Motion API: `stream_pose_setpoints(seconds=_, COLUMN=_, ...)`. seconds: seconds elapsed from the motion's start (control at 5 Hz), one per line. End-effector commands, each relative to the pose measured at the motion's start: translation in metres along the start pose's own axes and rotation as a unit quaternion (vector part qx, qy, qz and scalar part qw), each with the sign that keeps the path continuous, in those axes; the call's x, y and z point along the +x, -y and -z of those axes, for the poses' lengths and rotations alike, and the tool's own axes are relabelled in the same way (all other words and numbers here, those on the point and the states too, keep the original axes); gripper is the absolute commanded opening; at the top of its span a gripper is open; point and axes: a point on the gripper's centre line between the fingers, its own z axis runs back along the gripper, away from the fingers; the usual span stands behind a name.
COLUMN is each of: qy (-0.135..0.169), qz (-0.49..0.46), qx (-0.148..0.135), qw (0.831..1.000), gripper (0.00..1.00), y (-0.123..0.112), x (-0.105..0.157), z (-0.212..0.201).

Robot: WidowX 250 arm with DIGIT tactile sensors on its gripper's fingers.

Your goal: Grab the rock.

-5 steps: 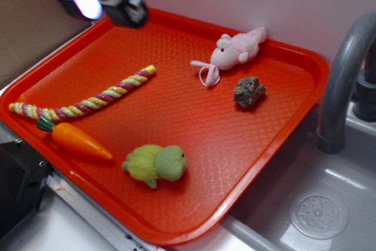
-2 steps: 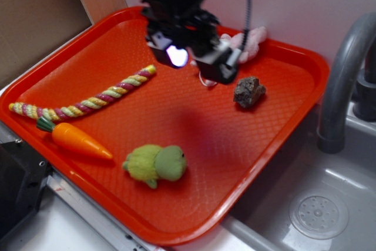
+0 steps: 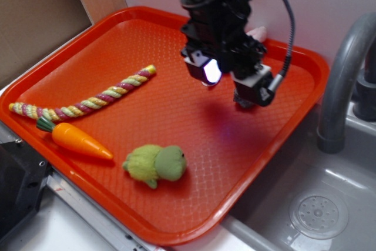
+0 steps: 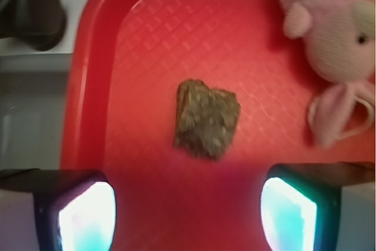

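An orange tray [image 3: 70, 63] filled most of the frame. On it lay a rope toy [image 3: 88, 101] and carrot [image 3: 76, 139] at left, a green plush [image 3: 155, 164] at lower centre, the rock [image 4: 205, 119] and a pink plush [image 4: 335, 33] at upper right.

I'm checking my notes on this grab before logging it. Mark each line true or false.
1. The rock lies on the orange tray. True.
2. The gripper is shut on the rock. False: its fingers stand apart with the rock lying free beyond them.
3. The pink plush touches the rock. False: bare tray shows between them.
4. The carrot lies next to the rope toy. True.
5. The green plush sits in the sink. False: it is on the tray.
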Motion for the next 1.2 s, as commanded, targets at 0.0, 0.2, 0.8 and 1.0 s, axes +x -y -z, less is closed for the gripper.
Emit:
stream_pose_setpoints(seconds=0.0, qy=0.003, qz=0.008, qx=-0.012, qw=1.000, gripper=1.00, y=0.006, x=0.017, z=0.006)
stream_pose_setpoints(seconds=0.2, qy=-0.017, qz=0.014, qx=0.015, qw=1.000, gripper=1.00, y=0.004, x=0.017, z=0.024)
stream_pose_setpoints(seconds=0.8, qy=-0.033, qz=0.012, qx=0.037, qw=0.999, gripper=0.41, y=-0.008, x=0.031, z=0.042)
stream_pose_setpoints(seconds=1.0, qy=-0.032, qz=0.014, qx=0.050, qw=0.998, gripper=0.00, y=-0.008, x=0.029, z=0.044)
